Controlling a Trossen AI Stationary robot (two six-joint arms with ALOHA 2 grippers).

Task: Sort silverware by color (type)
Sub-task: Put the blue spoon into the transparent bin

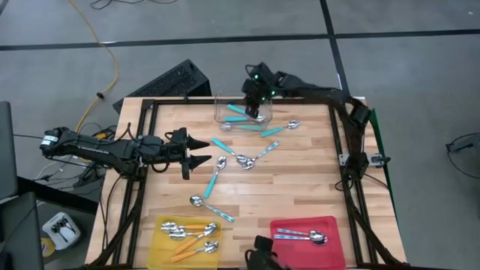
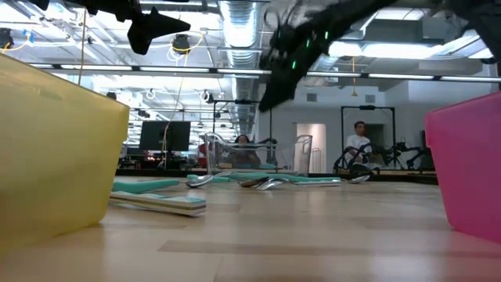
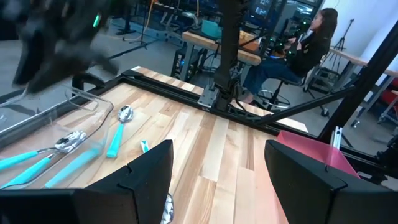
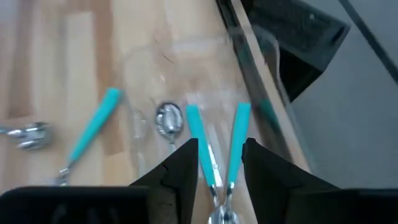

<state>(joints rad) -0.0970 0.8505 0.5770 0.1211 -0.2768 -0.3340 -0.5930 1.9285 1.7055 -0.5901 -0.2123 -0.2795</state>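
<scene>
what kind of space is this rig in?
Most likely a shared robotics lab or workshop. The wooden table sits on bare concrete floor, open ducts run along the ceiling, and a person sits at a workbench among more equipment stands.

Small metal-bowled spoons: teal-handled ones [image 1: 218,178] lie scattered flat mid-table and in the clear tub, orange-handled ones [image 1: 186,229] on the yellow tray, teal-and-white patterned ones [image 1: 300,236] on the red tray.

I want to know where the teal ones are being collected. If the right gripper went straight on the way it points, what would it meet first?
Probably the two teal spoons in the clear tub, just beyond the right gripper.
</scene>
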